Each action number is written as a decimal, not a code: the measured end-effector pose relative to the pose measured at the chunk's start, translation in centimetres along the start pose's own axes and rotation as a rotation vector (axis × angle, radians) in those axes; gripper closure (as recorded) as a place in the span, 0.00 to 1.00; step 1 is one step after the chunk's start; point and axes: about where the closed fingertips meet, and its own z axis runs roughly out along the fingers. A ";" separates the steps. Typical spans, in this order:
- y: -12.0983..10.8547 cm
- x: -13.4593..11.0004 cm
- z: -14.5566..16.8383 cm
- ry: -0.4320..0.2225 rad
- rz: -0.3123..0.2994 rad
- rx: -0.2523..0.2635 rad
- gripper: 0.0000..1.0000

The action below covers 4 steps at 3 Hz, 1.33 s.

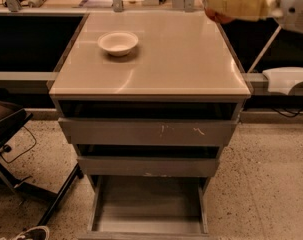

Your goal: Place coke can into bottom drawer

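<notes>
At the far left, a dark chair with a black metal leg stood just beside the desk, and the toe of a shoe showed on the speckled floor at the bottom corner. On the desk's pale top, toward its back left, sat a white bowl, upright and well apart from everything else.

Under the top, the upper drawer, its grey front marked with white scratches, stood slightly pulled out. The middle drawer below it was narrower and also ajar. The bottom drawer was drawn out farthest, its flat floor bare between low side walls. The two drawers above overhung its rear part, and its front lay open from above.

At the upper right, above the desk's far right corner, the claw hung in the air, clenched around the coke can. Only a reddish sliver of the can peeked out at the claw's lower left, well apart from the bottom drawer. Lower on the right, a white object lay on a ledge beside the desk.
</notes>
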 end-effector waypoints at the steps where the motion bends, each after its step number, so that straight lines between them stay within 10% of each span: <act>1: 5.3 2.9 -4.2 0.164 0.026 0.005 1.00; 3: 7.7 6.1 -6.1 0.251 0.070 0.010 1.00; 4: 10.0 11.6 -7.2 0.336 0.143 0.013 1.00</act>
